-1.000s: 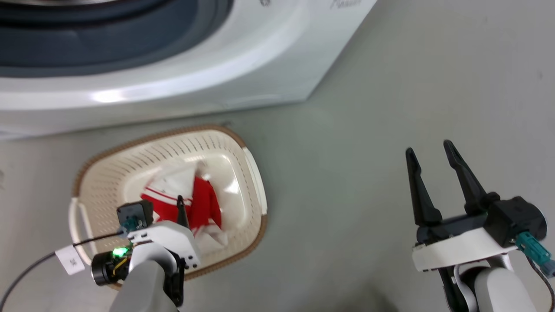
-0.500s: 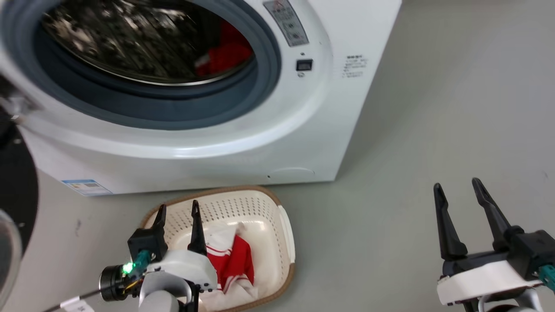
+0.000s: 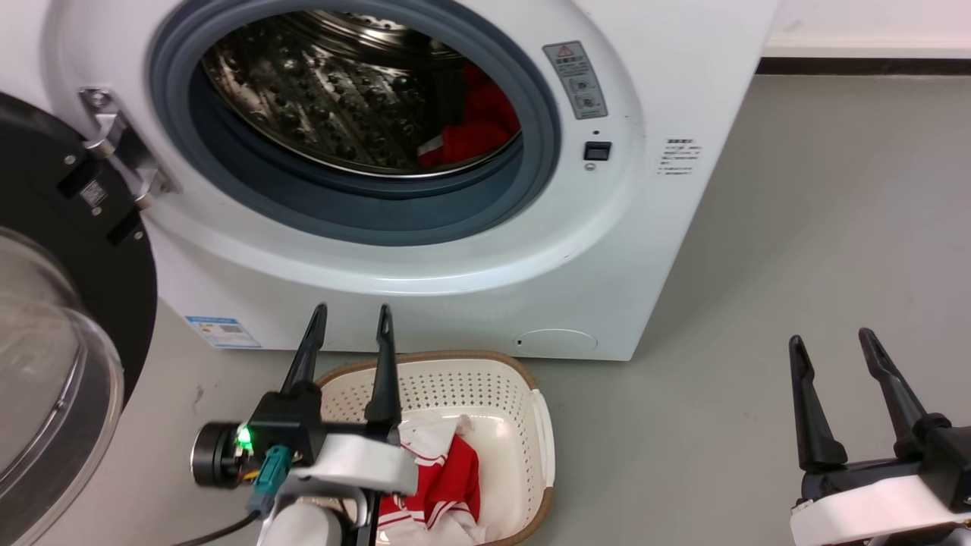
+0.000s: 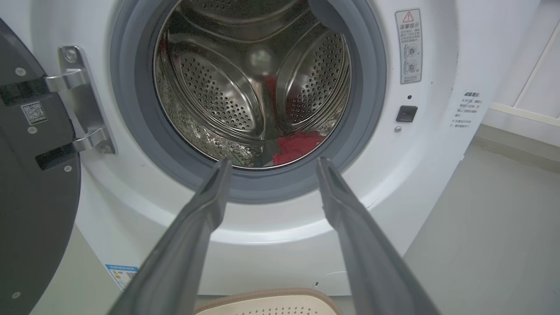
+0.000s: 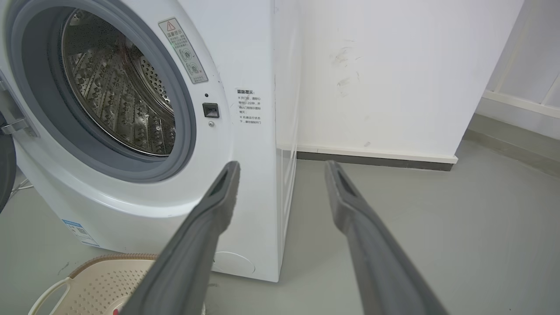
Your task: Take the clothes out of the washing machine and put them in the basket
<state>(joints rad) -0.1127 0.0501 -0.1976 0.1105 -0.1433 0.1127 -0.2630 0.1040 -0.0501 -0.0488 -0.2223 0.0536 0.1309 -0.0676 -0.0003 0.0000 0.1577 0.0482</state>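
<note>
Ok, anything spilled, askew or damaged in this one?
Nothing stands out. The washing machine has its door swung open, a red garment lies in the drum, the other clothes sit inside the basket with none on the floor, and the left gripper and right gripper are open and empty.

The grey floor (image 3: 796,227) carries the white washing machine (image 3: 470,303). The cream basket (image 3: 470,383) stands on the floor just before its base.
</note>
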